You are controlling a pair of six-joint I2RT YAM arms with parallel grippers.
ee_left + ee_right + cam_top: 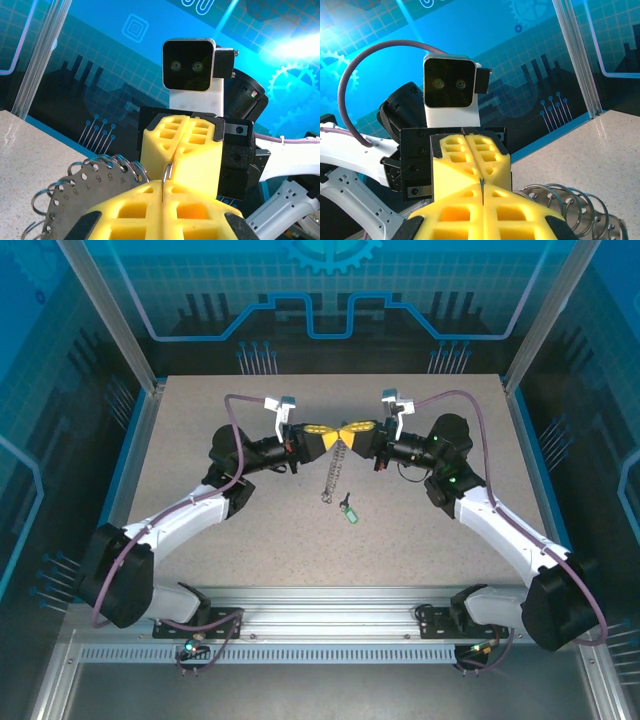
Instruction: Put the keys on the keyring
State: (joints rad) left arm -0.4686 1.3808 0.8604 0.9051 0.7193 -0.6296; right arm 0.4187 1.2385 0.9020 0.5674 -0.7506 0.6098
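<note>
Upper centre: left gripper (330,433) and right gripper (358,428) both pinch, fully closed, the thin dark silver-fringed keyring (334,472); the tiny green-tagged key (349,510) lies below it. Releasing either grip may drop the loop.

The speckled grey-beige surface (280,550) carries one small dark key (349,511) with a green tag, lying flat near its middle. The keyring (333,472) dangles just beside it; whether its lowest links touch the surface cannot be told.

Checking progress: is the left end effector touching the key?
Apart. Top view: the key lies on the table, bare surface between it and the left end effector.
</note>
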